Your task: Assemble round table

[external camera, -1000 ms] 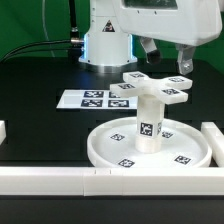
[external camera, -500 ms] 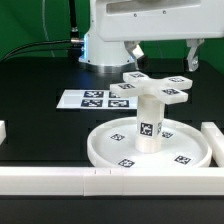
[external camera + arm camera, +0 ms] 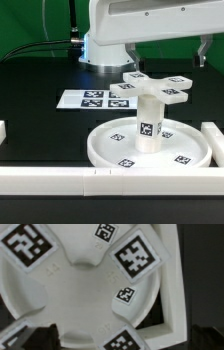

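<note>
The round white disc [image 3: 105,152] lies rim up at the front. The tagged white post [image 3: 149,120] stands upright in its hub. A white cross-shaped tagged piece [image 3: 155,88] sits on top of the post. My gripper [image 3: 169,50] hangs above that piece, apart from it, open wide and empty. One finger [image 3: 133,48] shows at the exterior view's left of the cross and the other [image 3: 205,55] at the right edge. The wrist view looks down on the cross piece [image 3: 70,291] between my gripper's [image 3: 115,341] dark fingertips.
The marker board [image 3: 95,99] lies flat behind the disc. White border rails run along the front [image 3: 60,181], with ends at the exterior view's right [image 3: 213,140] and left [image 3: 3,131]. The robot base [image 3: 100,45] stands at the back.
The gripper has turned above the cross piece and its fingers have stayed wide apart. The disc, post and cross piece have not moved.
</note>
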Tool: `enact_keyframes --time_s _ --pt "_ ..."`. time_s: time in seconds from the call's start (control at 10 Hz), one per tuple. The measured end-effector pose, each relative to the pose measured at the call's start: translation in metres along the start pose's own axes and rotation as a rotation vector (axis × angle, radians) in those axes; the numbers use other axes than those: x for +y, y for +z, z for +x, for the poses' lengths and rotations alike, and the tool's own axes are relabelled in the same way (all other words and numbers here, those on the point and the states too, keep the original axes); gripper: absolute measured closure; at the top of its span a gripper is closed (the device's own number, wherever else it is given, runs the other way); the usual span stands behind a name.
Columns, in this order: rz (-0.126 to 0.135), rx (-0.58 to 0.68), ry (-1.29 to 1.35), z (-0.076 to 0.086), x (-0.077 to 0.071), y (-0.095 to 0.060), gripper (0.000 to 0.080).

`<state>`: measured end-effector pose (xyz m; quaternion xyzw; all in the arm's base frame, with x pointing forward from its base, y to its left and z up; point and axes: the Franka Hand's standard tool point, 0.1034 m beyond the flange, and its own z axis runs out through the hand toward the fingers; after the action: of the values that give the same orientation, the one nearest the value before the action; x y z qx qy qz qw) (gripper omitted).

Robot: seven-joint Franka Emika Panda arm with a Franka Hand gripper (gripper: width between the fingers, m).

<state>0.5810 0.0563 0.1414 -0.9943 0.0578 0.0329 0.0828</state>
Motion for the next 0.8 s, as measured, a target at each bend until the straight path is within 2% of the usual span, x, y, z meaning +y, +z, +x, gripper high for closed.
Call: enact_keyframes --time_s 0.2,0.3,0.6,0.8 --pt "-0.009 0.007 -0.179 0.0012 0.0011 0.0004 0.0151" --pt "-0.033 0.029 -0.316 0.0042 0.0015 0.0013 0.0151" --pt "-0.08 0.023 -0.665 0.0039 -0.0027 0.0032 0.0151" --pt "-0.086 0.014 -0.786 0.0039 -0.0006 0.0034 0.0151"
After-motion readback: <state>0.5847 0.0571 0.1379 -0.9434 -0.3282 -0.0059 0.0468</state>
